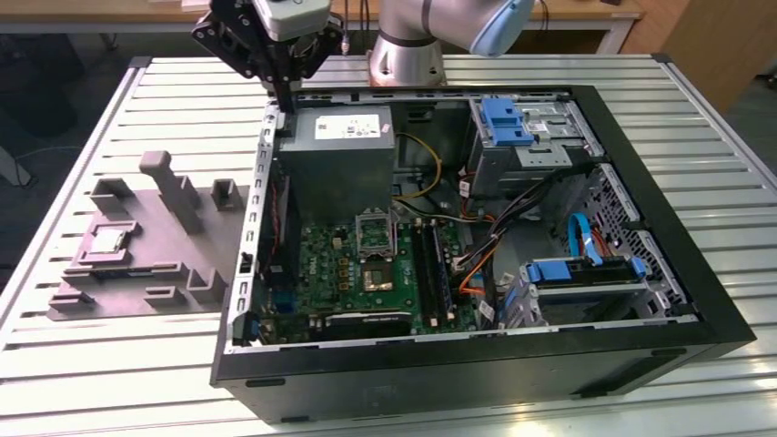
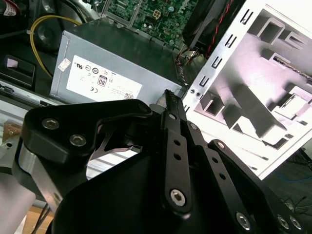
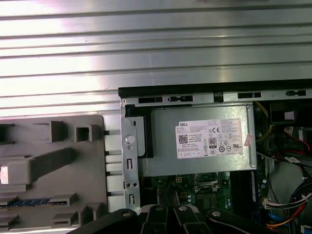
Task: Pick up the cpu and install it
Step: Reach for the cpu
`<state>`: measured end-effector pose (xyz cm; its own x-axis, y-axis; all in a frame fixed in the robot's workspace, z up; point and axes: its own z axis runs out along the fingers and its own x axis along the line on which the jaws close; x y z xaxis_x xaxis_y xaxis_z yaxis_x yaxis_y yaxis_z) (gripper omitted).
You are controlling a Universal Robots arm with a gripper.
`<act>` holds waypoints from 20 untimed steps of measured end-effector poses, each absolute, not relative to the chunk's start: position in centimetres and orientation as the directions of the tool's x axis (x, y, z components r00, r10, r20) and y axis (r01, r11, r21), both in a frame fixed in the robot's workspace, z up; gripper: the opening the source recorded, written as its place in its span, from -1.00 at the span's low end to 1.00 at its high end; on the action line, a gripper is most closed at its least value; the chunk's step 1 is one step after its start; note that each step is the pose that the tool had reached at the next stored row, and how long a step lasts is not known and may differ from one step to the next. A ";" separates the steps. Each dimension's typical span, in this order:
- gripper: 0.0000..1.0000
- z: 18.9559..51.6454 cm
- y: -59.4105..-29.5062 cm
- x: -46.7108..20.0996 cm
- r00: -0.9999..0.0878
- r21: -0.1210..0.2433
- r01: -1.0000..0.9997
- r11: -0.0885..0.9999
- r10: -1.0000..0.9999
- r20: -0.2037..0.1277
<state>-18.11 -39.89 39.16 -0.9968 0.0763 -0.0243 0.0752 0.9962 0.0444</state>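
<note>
We hold our fingers (image 2: 174, 105) pressed together, empty, above the case's (image 1: 486, 369) power supply (image 1: 334, 150); the cpu (image 1: 109, 240) lies on the fixture (image 1: 134, 284).

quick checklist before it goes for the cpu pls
1. Small silvery square cpu lying on the grey plastic fixture: ok.
2. Black tool above the cpu: not ok, it hangs over the black computer case's rim.
3. Tool open for a grasp: not ok, shut and empty.
4. Metal-framed socket on the green motherboard unobstructed: ok.
5. Socket empty: cannot tell.
</note>
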 end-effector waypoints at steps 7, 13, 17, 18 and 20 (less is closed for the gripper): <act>-0.79 39.1 -39.9 -18.4 -0.997 0.044 0.075 0.996 0.076 -0.024; -0.79 39.1 -39.9 -18.7 -0.997 0.044 0.075 0.996 0.076 -0.024; -0.79 39.1 -39.9 -18.8 -0.997 0.044 0.075 0.996 0.076 -0.024; -0.79 39.1 -39.9 -18.8 -0.997 0.044 0.075 0.996 0.076 -0.024; -0.79 39.1 -39.9 -18.9 -0.997 0.044 0.075 0.996 0.076 -0.024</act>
<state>-18.90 -39.89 39.09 -0.9968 0.0762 -0.0243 0.0751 0.9962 0.0443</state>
